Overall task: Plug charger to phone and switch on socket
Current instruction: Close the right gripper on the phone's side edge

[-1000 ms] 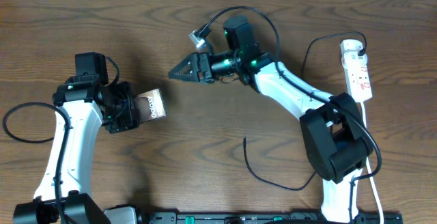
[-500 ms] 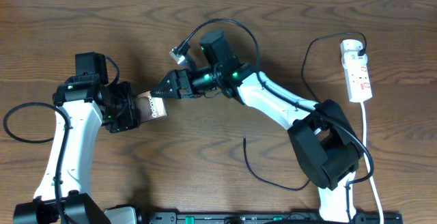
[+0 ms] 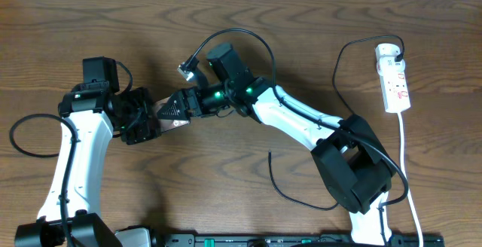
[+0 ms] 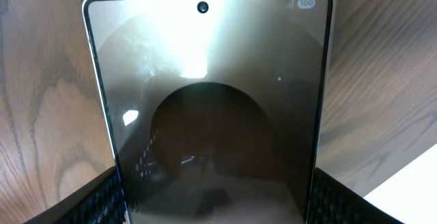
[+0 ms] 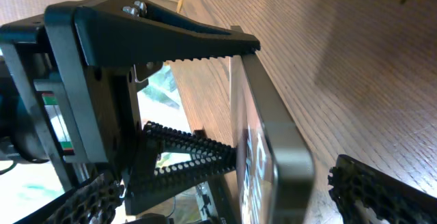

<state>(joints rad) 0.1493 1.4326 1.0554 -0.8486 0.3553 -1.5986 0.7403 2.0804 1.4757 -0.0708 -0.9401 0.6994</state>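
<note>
My left gripper (image 3: 145,119) is shut on the phone (image 3: 160,108) and holds it off the table; in the left wrist view (image 4: 215,200) the dark screen (image 4: 212,101) fills the frame between the fingers. My right gripper (image 3: 169,111) is open and its jaws straddle the phone's free end; in the right wrist view (image 5: 239,193) the phone (image 5: 276,156) shows edge-on between them. The charger (image 3: 297,199), a thin black cable, lies on the table with its tip (image 3: 270,154) free, held by neither gripper. The white socket (image 3: 395,77) lies at the far right.
The socket's white cord (image 3: 410,179) runs down the right edge of the table. A black plug sits in the socket's top end (image 3: 388,50). A black arm cable loops at the left (image 3: 19,134). The right arm stretches across the table's middle.
My right arm has swung left across the table, and its open jaws have reached the free end of the phone. The left arm has stayed put with the phone.
</note>
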